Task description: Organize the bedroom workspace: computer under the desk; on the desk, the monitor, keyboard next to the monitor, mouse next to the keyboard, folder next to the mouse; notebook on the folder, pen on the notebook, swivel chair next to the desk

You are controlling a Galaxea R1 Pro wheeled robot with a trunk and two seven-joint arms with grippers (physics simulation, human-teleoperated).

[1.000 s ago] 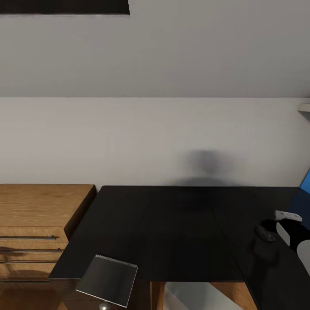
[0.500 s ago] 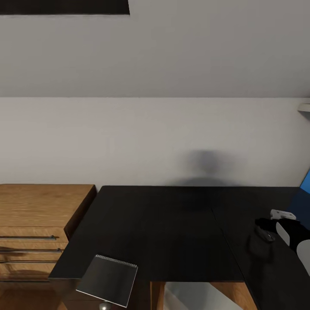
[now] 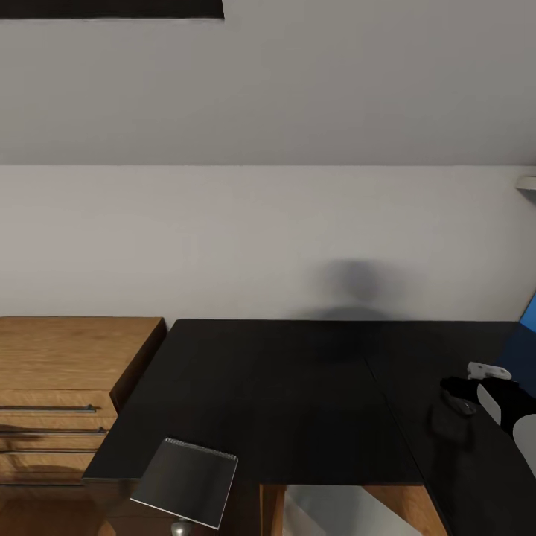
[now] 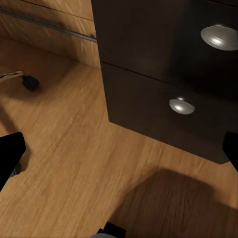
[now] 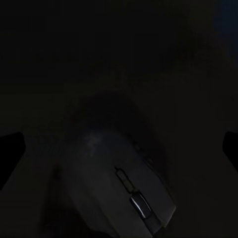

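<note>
Desk [image 3: 283,394], glossy black: one. Mouse [image 3: 459,405], dark, on the desk's right wing: one. Notebook [image 3: 186,482], grey, at the desk's near left edge: one. Light wood cabinet [image 3: 67,357], left of the desk: one, with three drawer handles [image 3: 48,409] counted. Dark drawer unit [image 4: 168,74]: one, two round metal knobs [image 4: 181,105] in the left wrist view. Blue panel [image 3: 529,316], far right edge: one.

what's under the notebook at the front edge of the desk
The notebook overhangs the black desk at its front left corner. Below its free edge, a round silver drawer knob pokes out. Whatever part of the desk's top lies directly beneath it is covered.
</note>
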